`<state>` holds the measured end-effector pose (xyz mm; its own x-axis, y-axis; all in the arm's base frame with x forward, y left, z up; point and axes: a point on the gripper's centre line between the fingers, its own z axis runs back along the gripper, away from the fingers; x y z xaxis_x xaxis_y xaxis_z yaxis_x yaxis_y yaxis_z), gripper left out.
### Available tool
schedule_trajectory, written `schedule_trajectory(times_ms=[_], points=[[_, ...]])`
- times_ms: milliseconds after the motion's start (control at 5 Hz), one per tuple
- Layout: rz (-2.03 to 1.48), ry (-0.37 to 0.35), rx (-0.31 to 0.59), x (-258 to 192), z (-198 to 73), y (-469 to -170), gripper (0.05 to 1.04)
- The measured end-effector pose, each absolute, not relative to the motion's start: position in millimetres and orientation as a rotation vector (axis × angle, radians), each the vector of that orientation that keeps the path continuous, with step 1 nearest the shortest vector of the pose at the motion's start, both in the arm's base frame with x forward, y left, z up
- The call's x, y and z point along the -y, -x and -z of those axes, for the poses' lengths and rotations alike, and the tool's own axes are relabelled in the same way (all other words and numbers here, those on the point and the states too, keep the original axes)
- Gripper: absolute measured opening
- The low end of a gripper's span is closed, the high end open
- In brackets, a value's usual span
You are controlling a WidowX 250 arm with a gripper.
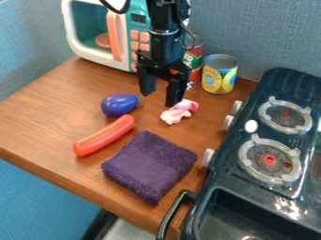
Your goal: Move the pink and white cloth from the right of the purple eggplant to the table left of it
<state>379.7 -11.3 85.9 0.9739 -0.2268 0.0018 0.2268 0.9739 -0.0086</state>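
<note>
Black two-finger hand (158,99): spread wide, nothing held, seen just beside a small pink-and-white toy (178,112) laid on the brown wooden desk (47,117); contact cannot be confirmed. A pre-grasp stage is suggested; the toy would need to be centred between the fingers before closure.

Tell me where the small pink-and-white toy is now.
In the camera view, the pink-and-white toy lies on the wooden counter, just right of center in the picture, by the gripper and above the folded purple cloth.
</note>
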Motion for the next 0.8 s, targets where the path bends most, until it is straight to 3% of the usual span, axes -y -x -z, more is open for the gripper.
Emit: schedule_trajectory(times_ms=[200,600,800], points=[[0.228,0.014,-0.047,11.4,-69.0,-376.6,0.997],[0.259,0.042,-0.043,16.3,-65.6,-398.7,0.997],[0.226,0.036,-0.085,16.4,-43.4,-408.5,0.997]])
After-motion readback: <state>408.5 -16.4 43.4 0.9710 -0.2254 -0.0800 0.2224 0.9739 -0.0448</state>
